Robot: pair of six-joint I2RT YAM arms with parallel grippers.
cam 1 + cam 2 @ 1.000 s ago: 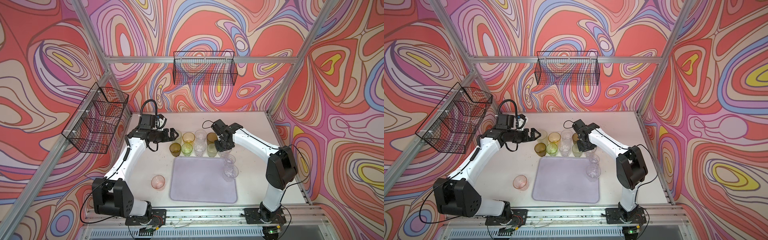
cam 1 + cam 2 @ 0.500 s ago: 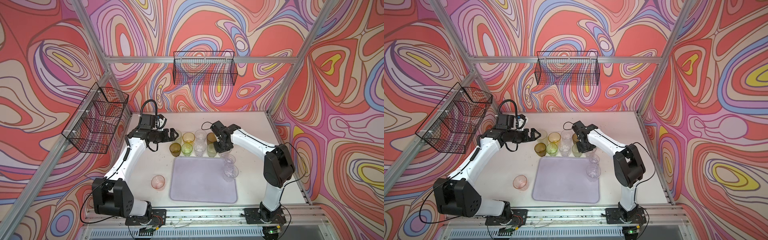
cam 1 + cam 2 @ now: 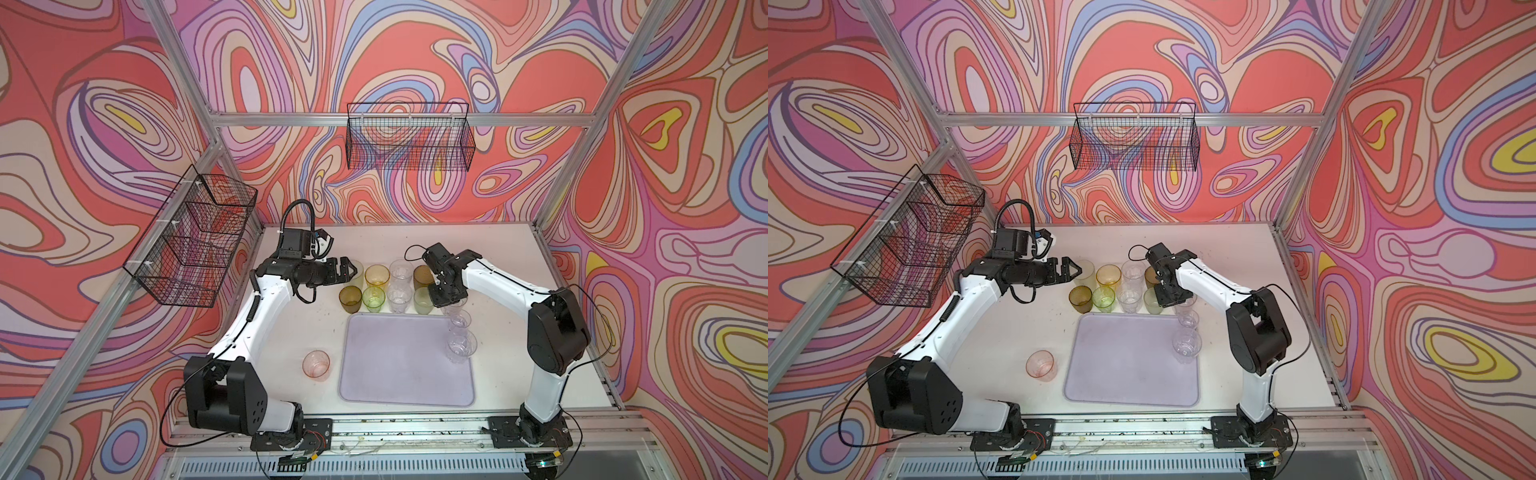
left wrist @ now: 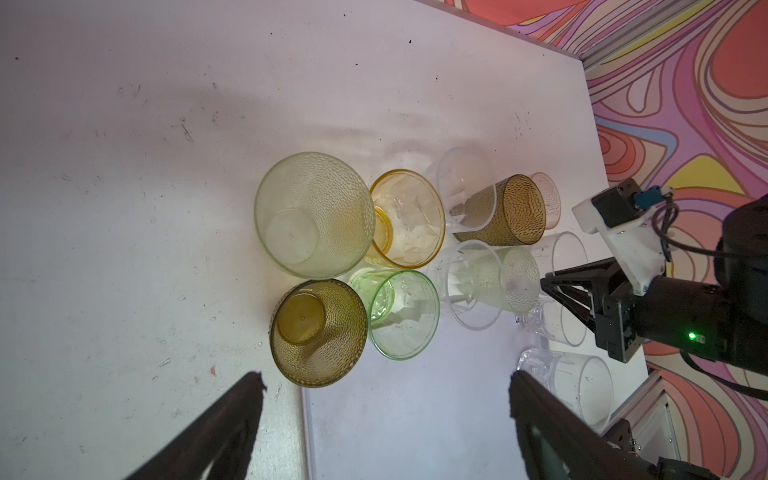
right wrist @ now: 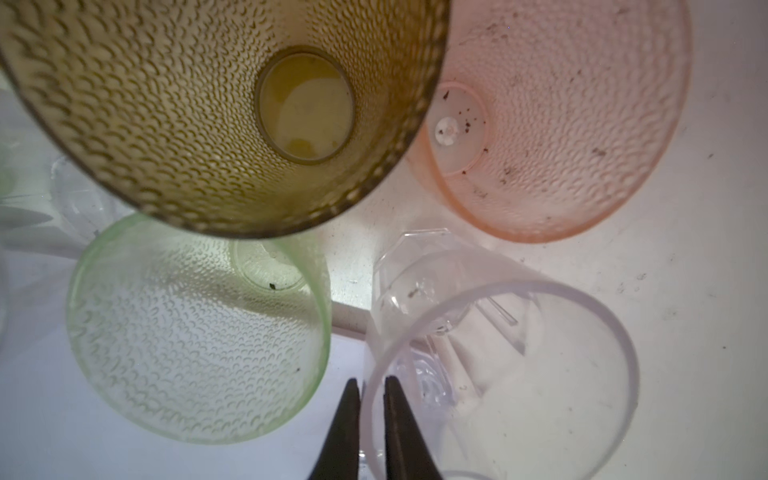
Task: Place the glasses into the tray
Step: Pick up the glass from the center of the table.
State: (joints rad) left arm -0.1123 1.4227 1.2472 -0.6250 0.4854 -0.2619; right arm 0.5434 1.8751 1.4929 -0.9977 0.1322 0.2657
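As seen from above, shows a white table [image 3: 291, 332] with a pale lilac tray [image 3: 399, 374] lying flat near its front edge. Groups eight glasses [image 3: 399, 296] in two rows on the table just behind the tray's far edge: frosted green, amber-yellow, clear and olive-brown at the back; olive-brown, green, clear and frosted green at the front. Sets a pink glass [image 3: 316, 365] upright on the table just beside the tray's left edge. Shows two clear tumblers [image 3: 461, 347] standing one behind the other at the tray's right edge, inside the rim as far as can be told.

Puts the left claw [image 3: 351, 270] at the left end of the back row, spread wide and gripping nothing. Puts the right claw [image 3: 446, 299] low over the right end of the cluster, by the tray's far right corner.

In the right wrist view, shows its fingertips [image 5: 349, 415] drawn almost together, one outside and one inside the wall of a clear glass [image 5: 498, 374], pinching the rim. Places a frosted green glass [image 5: 199, 332] just beside that grip, with an olive-brown glass [image 5: 224, 116] and a second pink glass [image 5: 561, 124] beyond.
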